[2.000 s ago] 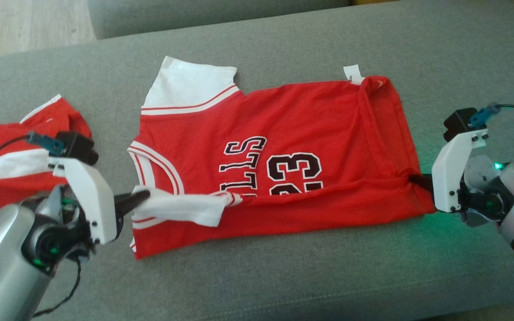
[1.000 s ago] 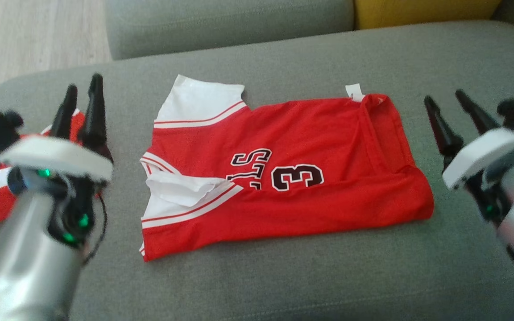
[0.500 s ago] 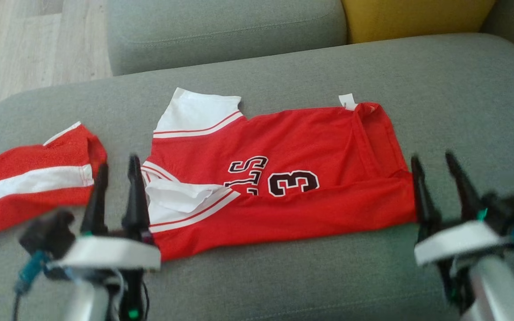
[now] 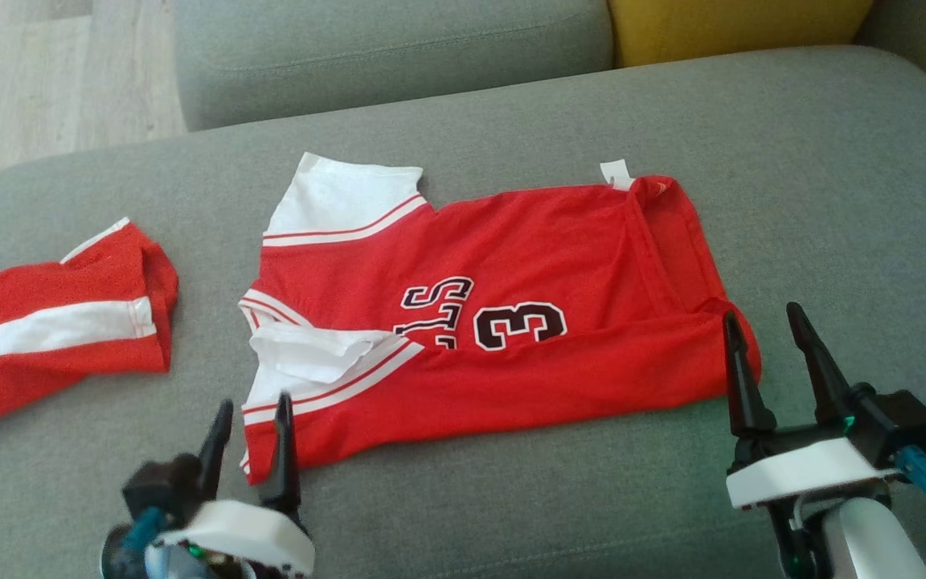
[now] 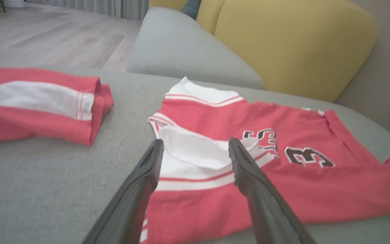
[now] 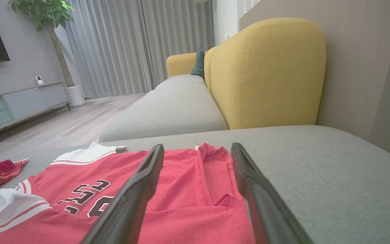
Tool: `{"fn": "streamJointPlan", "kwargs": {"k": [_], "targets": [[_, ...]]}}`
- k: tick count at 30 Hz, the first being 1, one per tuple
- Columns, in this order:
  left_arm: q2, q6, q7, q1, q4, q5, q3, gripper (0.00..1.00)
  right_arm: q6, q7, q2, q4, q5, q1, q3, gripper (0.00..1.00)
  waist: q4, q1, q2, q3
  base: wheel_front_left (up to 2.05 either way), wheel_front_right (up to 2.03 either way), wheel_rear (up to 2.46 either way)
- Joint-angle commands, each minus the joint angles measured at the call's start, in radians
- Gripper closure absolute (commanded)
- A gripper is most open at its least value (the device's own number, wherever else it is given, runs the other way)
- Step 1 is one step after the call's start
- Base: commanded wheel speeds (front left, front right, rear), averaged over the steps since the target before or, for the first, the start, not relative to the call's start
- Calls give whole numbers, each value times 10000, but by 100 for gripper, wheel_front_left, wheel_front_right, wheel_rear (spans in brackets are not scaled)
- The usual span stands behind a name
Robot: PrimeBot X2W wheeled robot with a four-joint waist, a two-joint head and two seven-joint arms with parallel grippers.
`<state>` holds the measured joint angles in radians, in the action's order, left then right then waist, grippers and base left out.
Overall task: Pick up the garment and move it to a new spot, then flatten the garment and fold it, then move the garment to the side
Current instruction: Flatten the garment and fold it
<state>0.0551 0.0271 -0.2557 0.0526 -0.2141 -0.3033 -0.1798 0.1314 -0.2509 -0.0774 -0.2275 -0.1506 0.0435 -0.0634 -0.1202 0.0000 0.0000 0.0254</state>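
The garment (image 4: 511,281), a red jersey with white sleeves and dark lettering, lies partly folded on the grey sofa seat (image 4: 833,201), its near edge turned up over the print. My left gripper (image 4: 250,410) is open just off the jersey's near left corner, holding nothing. My right gripper (image 4: 762,318) is open at the jersey's near right corner, also holding nothing. In the left wrist view the left gripper (image 5: 195,147) frames the folded white sleeve (image 5: 195,152). In the right wrist view the right gripper (image 6: 197,149) points over the jersey's (image 6: 181,189) hem end.
A second red garment with a white stripe (image 4: 53,322) lies at the left of the seat. A grey cushion (image 4: 391,48) and a yellow backrest (image 4: 736,24) stand behind. Wood floor (image 4: 45,80) shows past the seat's left edge.
Both grippers let go of the jersey's near edge, which now lies folded over. Both arms then turned their grippers, the right one rising, and stand at the jersey's near corners. The camera shifted too.
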Motion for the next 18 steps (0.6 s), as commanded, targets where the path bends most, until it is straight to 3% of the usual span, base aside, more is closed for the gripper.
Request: {"fn": "streamJointPlan", "kwargs": {"k": [1,8,18], "targets": [[-45,265,-60,-595,-356,166,227,0,-7,-108,-8,379,92,232,-230,0,-63,0,0,43,0,0,0],[-36,1182,161,-1370,-2985,203,304,0,-7,-108,4,354,119,271,-261,0,-273,0,0,233,0,0,0],[107,1077,590,-2157,-4751,195,144,0,-7,-66,15,223,98,329,-121,0,-373,0,0,436,0,0,0]]}}
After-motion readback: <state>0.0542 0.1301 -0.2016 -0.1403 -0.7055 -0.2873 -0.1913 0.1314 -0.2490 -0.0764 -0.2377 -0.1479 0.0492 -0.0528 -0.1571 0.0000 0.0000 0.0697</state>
